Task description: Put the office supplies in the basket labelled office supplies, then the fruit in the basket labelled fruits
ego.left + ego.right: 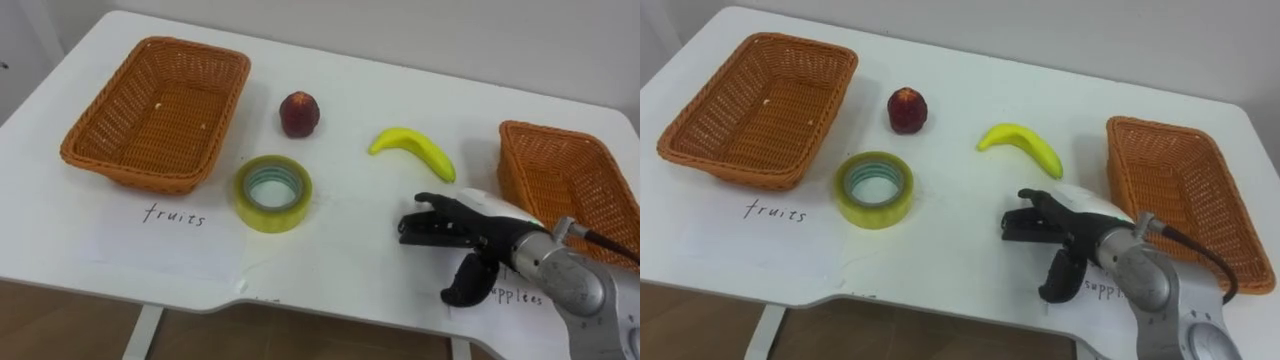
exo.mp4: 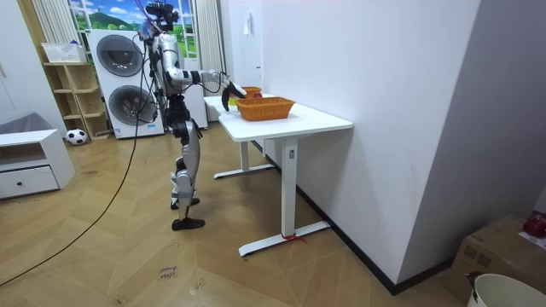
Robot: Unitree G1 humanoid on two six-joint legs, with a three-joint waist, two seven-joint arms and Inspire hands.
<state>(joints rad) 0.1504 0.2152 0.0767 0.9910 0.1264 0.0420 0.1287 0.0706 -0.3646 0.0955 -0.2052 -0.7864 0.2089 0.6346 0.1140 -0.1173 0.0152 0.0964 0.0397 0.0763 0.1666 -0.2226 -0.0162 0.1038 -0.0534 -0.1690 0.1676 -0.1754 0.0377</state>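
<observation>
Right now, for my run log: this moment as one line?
right hand open, empty, near banana | banana, red fruit, tape roll on table | left basket, right basket: nothing visible inside

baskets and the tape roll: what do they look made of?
Left basket and right basket: woven wicker or rattan by the visible strands, matte orange-brown; could be a plastic imitation. Tape roll: glossy, translucent yellowish plastic film in wound layers; core material unclear.
</observation>
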